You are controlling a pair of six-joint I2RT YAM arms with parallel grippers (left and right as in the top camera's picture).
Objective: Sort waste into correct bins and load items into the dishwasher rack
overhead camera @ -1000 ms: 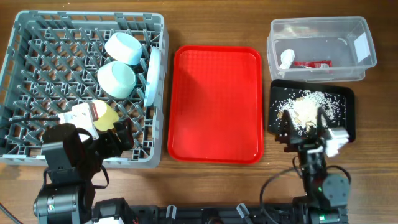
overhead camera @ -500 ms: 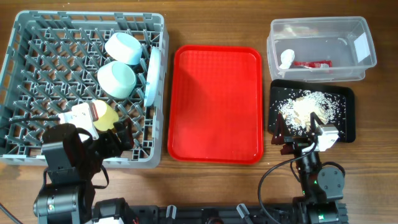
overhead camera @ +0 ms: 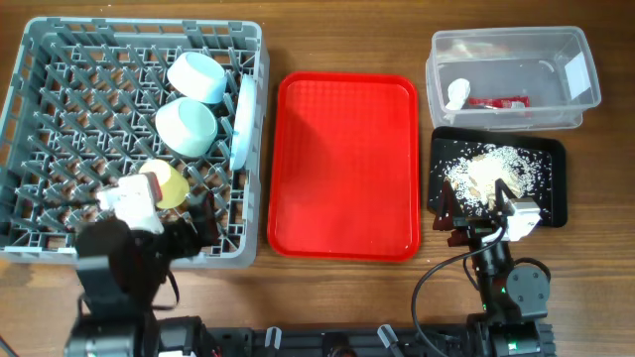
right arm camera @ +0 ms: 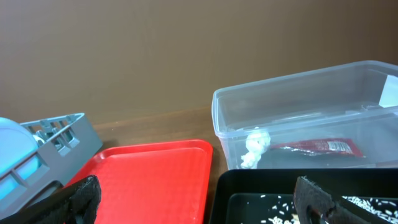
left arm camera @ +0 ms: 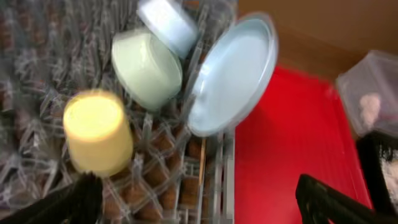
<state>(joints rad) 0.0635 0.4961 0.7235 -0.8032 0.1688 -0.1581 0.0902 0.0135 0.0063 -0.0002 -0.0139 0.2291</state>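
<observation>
The grey dishwasher rack [overhead camera: 60,89] holds a pale blue bowl [overhead camera: 203,76], a pale green bowl [overhead camera: 187,126], the upright plate [overhead camera: 243,121] and a yellow cup [overhead camera: 171,185]. My left gripper [overhead camera: 189,223] is open and empty over the rack's front right corner. Its blurred wrist view shows the cup [left arm camera: 96,130], green bowl [left arm camera: 146,68], blue bowl [left arm camera: 168,18] and plate [left arm camera: 233,74]. The clear tub [overhead camera: 575,104] holds the napkin [overhead camera: 456,93] and red packet [overhead camera: 499,101]. Rice crumbs [overhead camera: 491,171] lie in the black tray [overhead camera: 551,203]. My right gripper [overhead camera: 476,216] is open and empty at that tray's front edge.
The red serving tray [overhead camera: 342,164] lies between the rack and the bins. It shows in both wrist views, left [left arm camera: 286,149] and right [right arm camera: 149,180]. The wooden table shows through the rack by its right wall. I cannot make out the fork.
My right gripper came down at the black tray's front edge, then stayed still. My left arm has just begun to move.
</observation>
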